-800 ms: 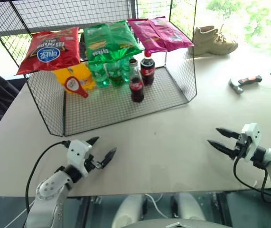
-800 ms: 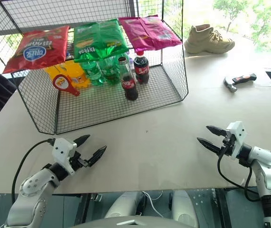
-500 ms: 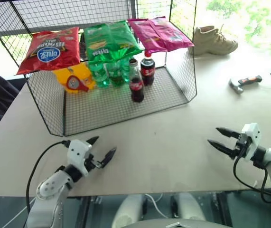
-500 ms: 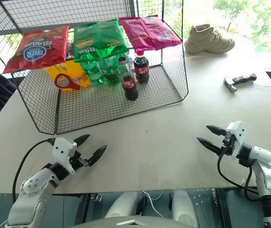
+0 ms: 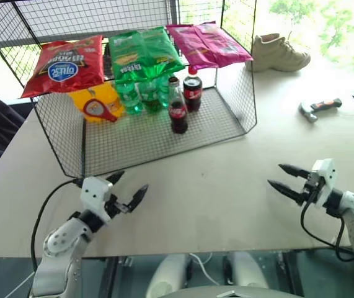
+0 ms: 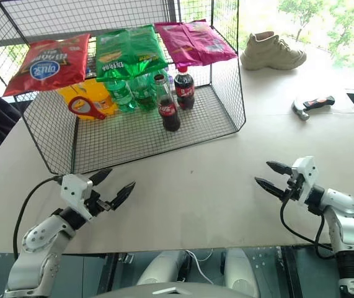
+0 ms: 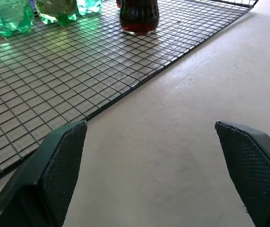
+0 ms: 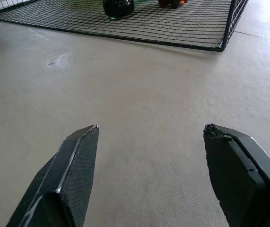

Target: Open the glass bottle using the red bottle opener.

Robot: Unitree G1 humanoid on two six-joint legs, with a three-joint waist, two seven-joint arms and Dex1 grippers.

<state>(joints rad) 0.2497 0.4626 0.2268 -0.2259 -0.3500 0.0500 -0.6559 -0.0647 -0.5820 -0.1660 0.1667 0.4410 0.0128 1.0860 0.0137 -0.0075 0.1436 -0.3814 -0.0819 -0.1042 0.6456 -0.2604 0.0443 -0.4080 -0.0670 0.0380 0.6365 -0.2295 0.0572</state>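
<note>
On the wire rack floor: glass bottle [image 5: 178,114] upright, red bottle opener [image 5: 99,110] well apart. Left gripper [image 5: 127,188] and right gripper [image 5: 281,178] over bench [image 5: 214,174], jaws open, empty.

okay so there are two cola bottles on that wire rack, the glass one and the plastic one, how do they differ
The glass bottle has a narrow neck with a small metal cap; the plastic cola bottle has a wider red screw cap. The glass bottle stands nearer the rack's open front, the plastic cola bottle behind it, toward the right. Both stand upright, hold dark drink and carry red labels.
</note>
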